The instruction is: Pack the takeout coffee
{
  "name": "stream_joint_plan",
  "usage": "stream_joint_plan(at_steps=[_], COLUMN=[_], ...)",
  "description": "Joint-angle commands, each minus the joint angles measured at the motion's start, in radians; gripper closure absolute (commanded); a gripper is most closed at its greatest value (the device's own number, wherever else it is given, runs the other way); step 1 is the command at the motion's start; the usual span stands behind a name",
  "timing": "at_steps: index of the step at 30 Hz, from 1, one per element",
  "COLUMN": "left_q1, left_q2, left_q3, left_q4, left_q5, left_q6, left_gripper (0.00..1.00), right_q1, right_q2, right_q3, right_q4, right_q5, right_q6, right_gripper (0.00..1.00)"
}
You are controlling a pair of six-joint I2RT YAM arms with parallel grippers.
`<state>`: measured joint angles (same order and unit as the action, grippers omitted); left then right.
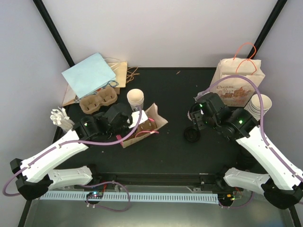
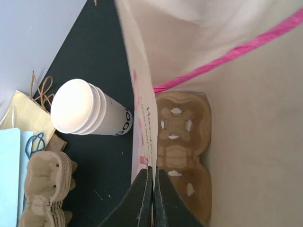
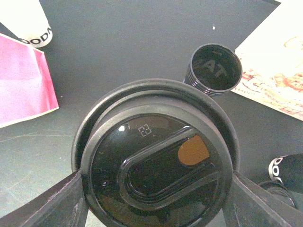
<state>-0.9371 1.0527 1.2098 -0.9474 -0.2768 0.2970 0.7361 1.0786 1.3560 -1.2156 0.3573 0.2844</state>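
A white paper bag with pink handles stands upright and open mid-table. My left gripper is shut on its upper mouth edge; in the left wrist view the closed fingers pinch the bag wall. A brown cup carrier lies inside the bag. A stack of white cups stands just behind the bag and also shows in the left wrist view. My right gripper is shut on a cup with a black lid, one finger on each side; the cup is low over the table.
A stack of black lids stands beyond the held cup. A printed paper bag and more white cups are at the back right. Spare carriers, a blue bag and white cutlery are at the back left.
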Motion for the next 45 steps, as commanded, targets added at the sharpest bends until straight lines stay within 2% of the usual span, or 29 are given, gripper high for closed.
stream_joint_plan(at_steps=[1, 10, 22, 32, 45], left_q1=[-0.013, -0.023, -0.023, -0.023, -0.023], left_q2=[-0.034, -0.041, -0.044, -0.051, -0.038], left_q3=[-0.03, -0.039, -0.013, -0.007, -0.013], left_q4=[0.051, 0.048, 0.058, 0.062, 0.071], left_q5=[0.027, 0.032, -0.033, -0.088, -0.096], left_q6=[-0.021, -0.051, -0.017, 0.009, 0.017], left_gripper=[0.98, 0.98, 0.98, 0.98, 0.98], right_q1=[-0.005, -0.003, -0.003, -0.004, -0.003], right_q2=[-0.041, -0.092, -0.182, -0.223, -0.267], right_q3=[0.012, 0.029, 0.052, 0.084, 0.062], right_q4=[0.016, 0.032, 0.09, 0.104, 0.164], right_q5=[-0.052, -0.171, -0.451, -0.487, -0.626], right_q6=[-0.023, -0.052, -0.105, -0.13, -0.142], right_gripper=[0.37, 0.37, 0.36, 0.36, 0.37])
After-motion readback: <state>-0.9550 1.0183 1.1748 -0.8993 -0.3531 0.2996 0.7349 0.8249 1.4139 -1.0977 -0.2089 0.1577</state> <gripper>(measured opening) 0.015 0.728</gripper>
